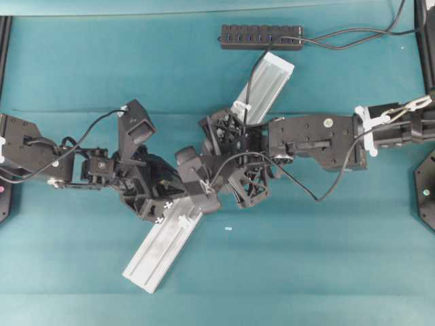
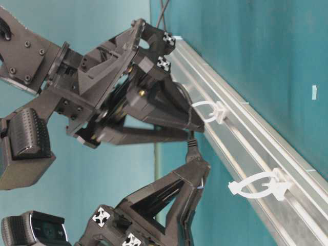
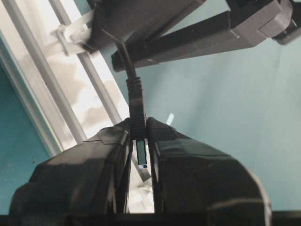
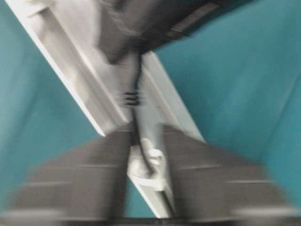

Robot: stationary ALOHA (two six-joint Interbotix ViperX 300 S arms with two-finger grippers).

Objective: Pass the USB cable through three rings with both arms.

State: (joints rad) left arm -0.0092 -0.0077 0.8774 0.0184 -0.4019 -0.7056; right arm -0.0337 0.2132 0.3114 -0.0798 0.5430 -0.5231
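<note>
**A:** What's laid out, biggest first?

**B:** The teal table, then the rail running diagonally from lower left to upper right of the overhead view, with my two arms meeting over its middle. The hub sits at top centre, well apart from the work.

**A:** And your left gripper?

**B:** Pressed together, pinching the plug of the cable. In the left wrist view the plug stands up between my fingers, so the cord runs up to my right gripper's fingers, to the right of the ring at the upper left of that frame. I judge that keeps the tip aimed along the rail.

**A:** The right gripper?

**B:** Its wrist view is blurred. The cord runs down between its fingers by a white clip; I cannot tell whether they are clamped on it.

**A:** Room to move?

**B:** Tight. In the table-level view both sets of fingertips crowd the one ring, close to the rail's edge. The next ring, lower right there, hangs free with bare rail around it, so that looks like the open direction.
</note>
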